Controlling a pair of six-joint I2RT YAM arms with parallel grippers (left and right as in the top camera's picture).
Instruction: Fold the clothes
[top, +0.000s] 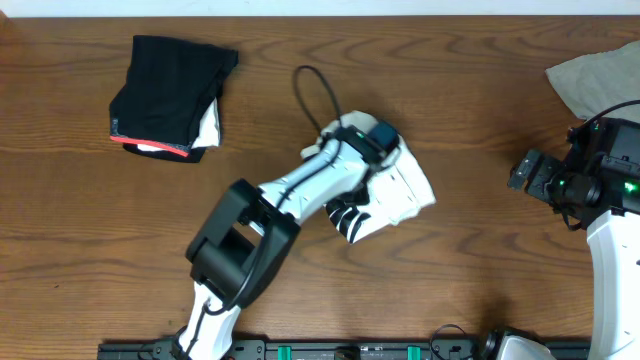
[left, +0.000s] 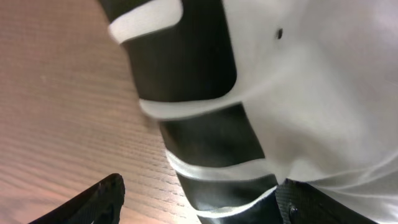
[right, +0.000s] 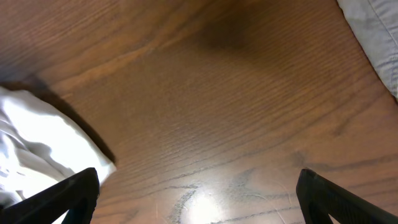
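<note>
My left pincer (left: 200, 204) is partly open around the striped edge of the bunched white T-shirt (top: 402, 190), right pincer (right: 200, 202) gaping over the table (right: 217, 93) well right of it, black garment (top: 170, 90) off its upper left, grey one (top: 600, 72) upper right.

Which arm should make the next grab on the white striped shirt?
Left, probably. The left gripper, partly open, sits right over the white shirt, stripes between its jaws. The right gripper, also open, is off over the table, nearer the grey garment.
</note>
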